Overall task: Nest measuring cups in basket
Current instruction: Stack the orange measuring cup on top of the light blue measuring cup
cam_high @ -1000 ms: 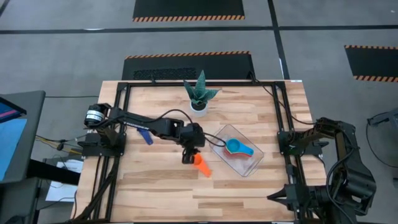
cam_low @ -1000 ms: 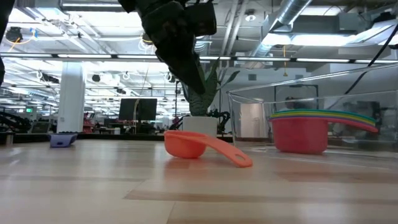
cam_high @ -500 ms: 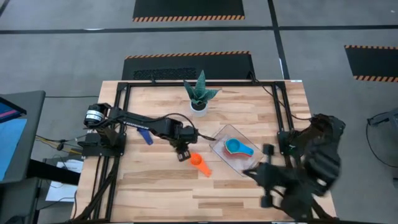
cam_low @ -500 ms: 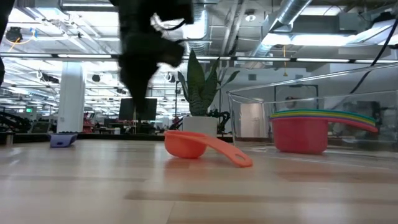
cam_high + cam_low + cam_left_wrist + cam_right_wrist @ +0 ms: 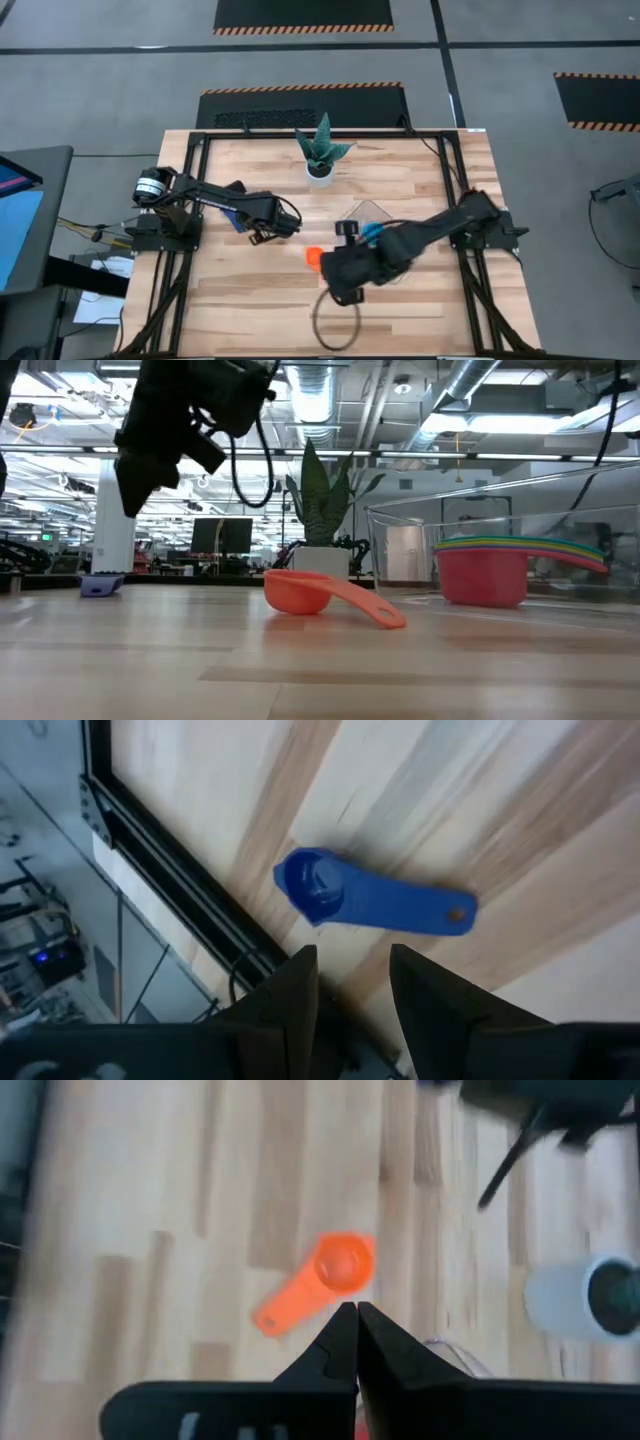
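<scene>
The orange cup point(image 5: 340, 1265) lies mouth up on the table, handle point(image 5: 272, 1316) flat, also in the low view point(image 5: 300, 592). My right gripper point(image 5: 356, 1330) hovers shut just short of it; in the high view point(image 5: 330, 268) its arm covers most of the cup point(image 5: 313, 257). The dark blue cup point(image 5: 320, 890) lies mouth up near the table's left side point(image 5: 238, 220). My left gripper point(image 5: 355, 995) is open above it point(image 5: 258, 237). The clear basket point(image 5: 600, 510) holds nested cups point(image 5: 480, 575), red outermost, and is partly hidden under my right arm point(image 5: 365, 207).
A white pot with a spiky green plant point(image 5: 321, 165) stands toward the far edge, and shows in the right wrist view point(image 5: 575, 1295). A black cable loop point(image 5: 335, 325) hangs from my right arm over the near part of the table. Black frame rails point(image 5: 190, 200) border the tabletop.
My left gripper has moved from above the orange cup toward the table's left, ending over the dark blue cup. My right arm has swung in from the right edge to the table's middle, over the orange cup. Neither cup has moved.
</scene>
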